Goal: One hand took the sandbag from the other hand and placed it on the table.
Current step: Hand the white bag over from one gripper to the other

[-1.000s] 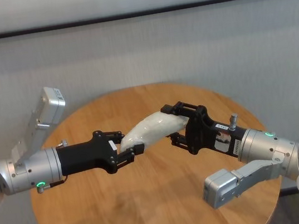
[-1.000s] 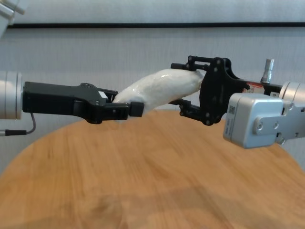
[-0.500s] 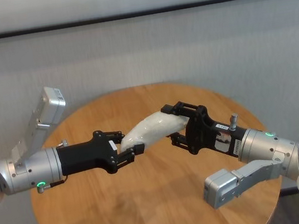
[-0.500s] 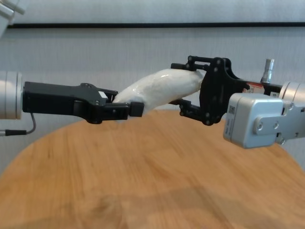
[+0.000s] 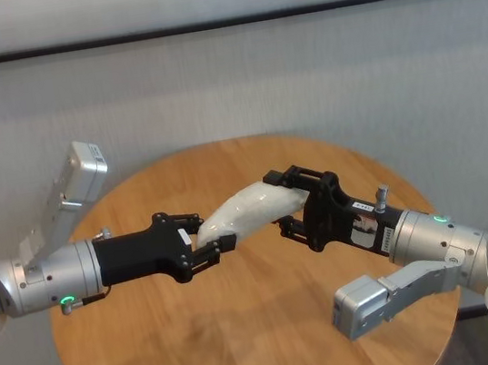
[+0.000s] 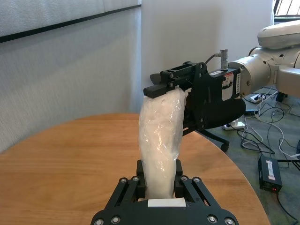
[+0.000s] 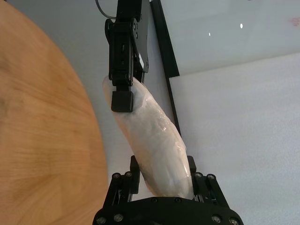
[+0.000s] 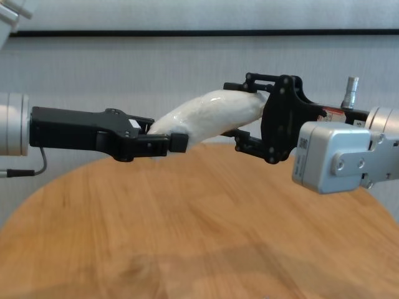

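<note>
A: What is hidden?

B: Both ends of the sandbag (image 5: 246, 210) are covered by fingers; the pinched end cannot be made out.

A: Its surface?

B: A white, shiny, slightly curved pouch is seen, held in the air above the round plank-grain table (image 5: 248, 329).

A: The pincers?

B: The left gripper (image 5: 211, 239) is clamped on one end, the right gripper (image 5: 284, 202) on the other. Bare tabletop is left below, out to the rim.

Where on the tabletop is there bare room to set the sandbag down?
The round wooden table carries nothing: bare wood lies below the sandbag and toward the near edge. The crowding is overhead, where the left gripper and right gripper each grip one end of the bag, with the right arm's silver housing low at near right.
</note>
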Controlling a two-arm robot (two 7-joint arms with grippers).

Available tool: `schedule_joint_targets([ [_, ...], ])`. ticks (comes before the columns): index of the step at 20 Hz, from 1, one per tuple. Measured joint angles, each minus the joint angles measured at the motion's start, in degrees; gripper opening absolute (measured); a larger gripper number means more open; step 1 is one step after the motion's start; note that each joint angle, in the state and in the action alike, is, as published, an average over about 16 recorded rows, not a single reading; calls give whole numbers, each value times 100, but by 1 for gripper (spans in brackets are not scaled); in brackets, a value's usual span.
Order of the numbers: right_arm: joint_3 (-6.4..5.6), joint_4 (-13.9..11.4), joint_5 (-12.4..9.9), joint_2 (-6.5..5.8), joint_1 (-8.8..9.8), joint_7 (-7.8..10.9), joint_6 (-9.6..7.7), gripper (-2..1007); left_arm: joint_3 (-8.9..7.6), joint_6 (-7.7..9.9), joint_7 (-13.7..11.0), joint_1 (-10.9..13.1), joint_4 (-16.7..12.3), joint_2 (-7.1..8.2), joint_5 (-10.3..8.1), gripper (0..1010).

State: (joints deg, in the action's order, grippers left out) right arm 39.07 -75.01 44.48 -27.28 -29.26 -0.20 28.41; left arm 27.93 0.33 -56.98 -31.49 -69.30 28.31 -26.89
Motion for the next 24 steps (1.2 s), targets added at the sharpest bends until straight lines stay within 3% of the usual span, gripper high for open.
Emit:
schedule_joint_targets([
  [24,0,0,0,0,0,0,0,543,0,0,0,0,0,0,0,344],
])
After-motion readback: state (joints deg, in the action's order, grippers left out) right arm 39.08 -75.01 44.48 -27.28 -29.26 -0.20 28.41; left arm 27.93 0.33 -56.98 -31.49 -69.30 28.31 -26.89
